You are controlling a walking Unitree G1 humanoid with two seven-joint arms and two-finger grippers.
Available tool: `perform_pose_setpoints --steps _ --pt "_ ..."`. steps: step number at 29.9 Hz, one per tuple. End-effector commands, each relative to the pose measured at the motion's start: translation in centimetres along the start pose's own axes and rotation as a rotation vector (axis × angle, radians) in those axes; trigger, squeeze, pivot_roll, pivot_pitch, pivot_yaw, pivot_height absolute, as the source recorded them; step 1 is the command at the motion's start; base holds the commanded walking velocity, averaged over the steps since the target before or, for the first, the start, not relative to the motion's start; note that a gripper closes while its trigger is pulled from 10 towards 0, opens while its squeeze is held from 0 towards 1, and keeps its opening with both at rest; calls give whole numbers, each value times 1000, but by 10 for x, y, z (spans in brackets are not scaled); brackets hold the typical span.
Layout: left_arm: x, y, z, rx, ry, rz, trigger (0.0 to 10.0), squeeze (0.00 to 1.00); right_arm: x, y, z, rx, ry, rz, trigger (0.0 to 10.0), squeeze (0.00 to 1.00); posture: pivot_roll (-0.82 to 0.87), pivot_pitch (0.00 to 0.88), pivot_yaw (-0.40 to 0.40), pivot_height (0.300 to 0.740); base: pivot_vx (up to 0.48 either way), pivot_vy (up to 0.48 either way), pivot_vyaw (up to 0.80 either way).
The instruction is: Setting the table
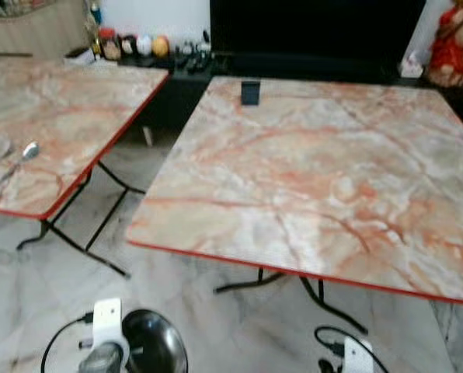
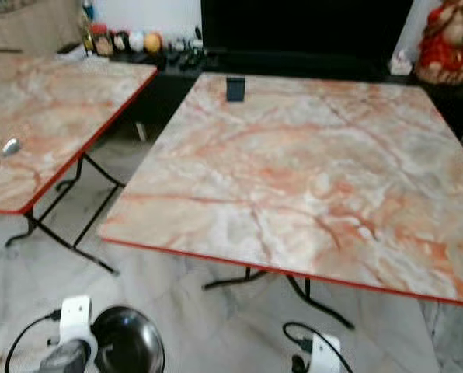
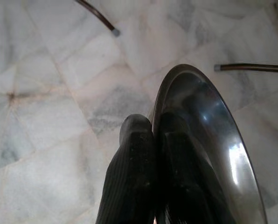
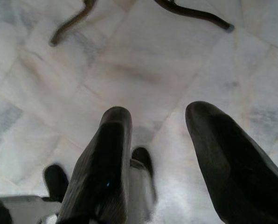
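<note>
A big marble-patterned table [image 1: 317,179] with a red edge stands right ahead of me. Low at my left, my left gripper [image 3: 150,128] is shut on the rim of a dark steel bowl [image 1: 155,343], carried above the floor; the bowl [image 3: 204,140] shines in the left wrist view. My right gripper [image 4: 160,121] hangs open over the marble floor, with nothing between its fingers [image 4: 113,140]. A second table [image 1: 53,124] of the same kind stands to the left, with a spoon [image 1: 29,150] lying on it.
A small dark block [image 1: 250,92] stands at the far edge of the big table. Black folding legs [image 1: 84,241] reach out under both tables. Behind are a dark cabinet with small jars [image 1: 130,45] and a red figurine [image 1: 457,43].
</note>
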State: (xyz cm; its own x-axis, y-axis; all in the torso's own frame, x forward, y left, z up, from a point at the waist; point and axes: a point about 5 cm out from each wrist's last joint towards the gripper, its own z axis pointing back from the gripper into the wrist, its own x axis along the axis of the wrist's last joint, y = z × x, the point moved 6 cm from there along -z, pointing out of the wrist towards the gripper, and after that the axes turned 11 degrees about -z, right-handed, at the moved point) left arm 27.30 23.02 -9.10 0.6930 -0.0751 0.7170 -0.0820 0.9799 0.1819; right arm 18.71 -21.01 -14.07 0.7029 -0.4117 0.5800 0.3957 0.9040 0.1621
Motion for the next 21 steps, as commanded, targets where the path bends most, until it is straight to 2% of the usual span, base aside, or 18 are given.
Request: perform_pose_setpoints --steps 1,9,16,21 --pt "-1 3 0 0 3 -20 10000 0 6 2 -1 3 -16 -1 10000 0 -41 0 21 740 0 -277 0" --pt "-2 -4 1 -19 3 -31 10000 0 10 -1 -2 -3 -15 1 10000 0 -47 0 18 740 0 -277 0" --pt "-2 -5 0 -17 3 -28 10000 0 8 0 -2 -1 -3 4 10000 0 -47 0 15 740 0 -278 -608" --pt "-2 -6 0 -19 4 -27 10000 0 7 -1 -2 -2 -1 13 10000 0 -47 0 14 740 0 -278 0"
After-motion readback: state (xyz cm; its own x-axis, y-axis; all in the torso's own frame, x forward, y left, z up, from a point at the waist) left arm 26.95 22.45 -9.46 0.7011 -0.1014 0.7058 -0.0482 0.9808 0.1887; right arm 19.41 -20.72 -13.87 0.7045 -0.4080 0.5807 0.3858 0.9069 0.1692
